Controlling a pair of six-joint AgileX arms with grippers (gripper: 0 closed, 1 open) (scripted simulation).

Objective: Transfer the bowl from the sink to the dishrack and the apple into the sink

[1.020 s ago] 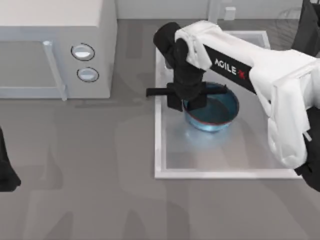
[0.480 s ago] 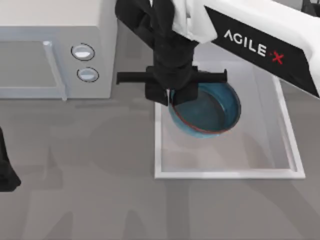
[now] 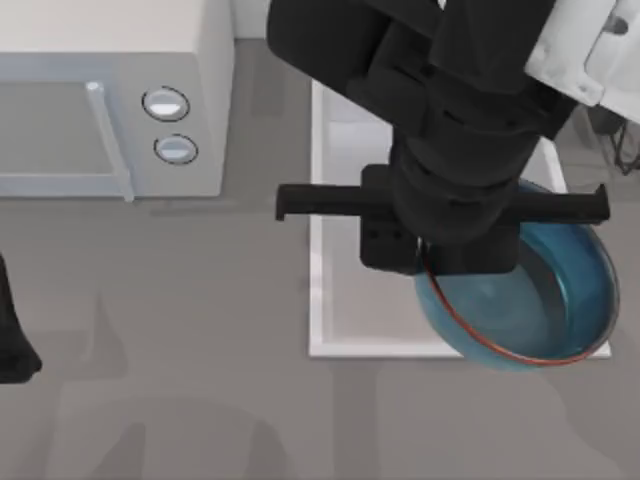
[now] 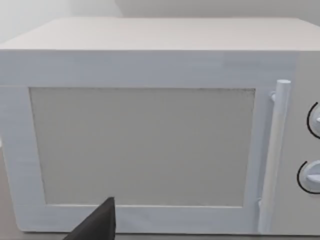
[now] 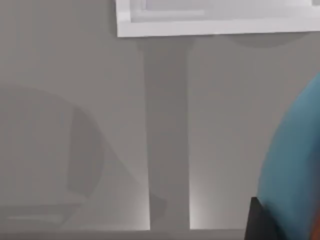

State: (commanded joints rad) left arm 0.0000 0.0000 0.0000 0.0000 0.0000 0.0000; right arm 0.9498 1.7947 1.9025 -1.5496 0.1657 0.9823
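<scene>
The blue bowl (image 3: 530, 300) with its reddish rim hangs high above the sink's (image 3: 316, 300) front right corner, tilted and close to the top camera. My right gripper (image 3: 432, 266) is shut on the bowl's left rim, and its black body covers the fingers. In the right wrist view the bowl (image 5: 295, 165) shows as a blue curve beside one dark fingertip (image 5: 257, 220), with the sink's rim (image 5: 215, 26) far below. My left gripper (image 3: 12, 345) is parked at the table's left edge. A few thin black wires of the dishrack (image 3: 622, 140) peek out at the right edge. The apple is out of view.
A white microwave (image 3: 110, 100) with two round knobs stands at the back left, and it faces the left wrist camera (image 4: 150, 125). Bare grey tabletop (image 3: 180, 400) stretches across the front and left.
My right arm has lifted the bowl out of the basin, raising it toward the camera and carrying it to the right and front. The left arm has not moved.
</scene>
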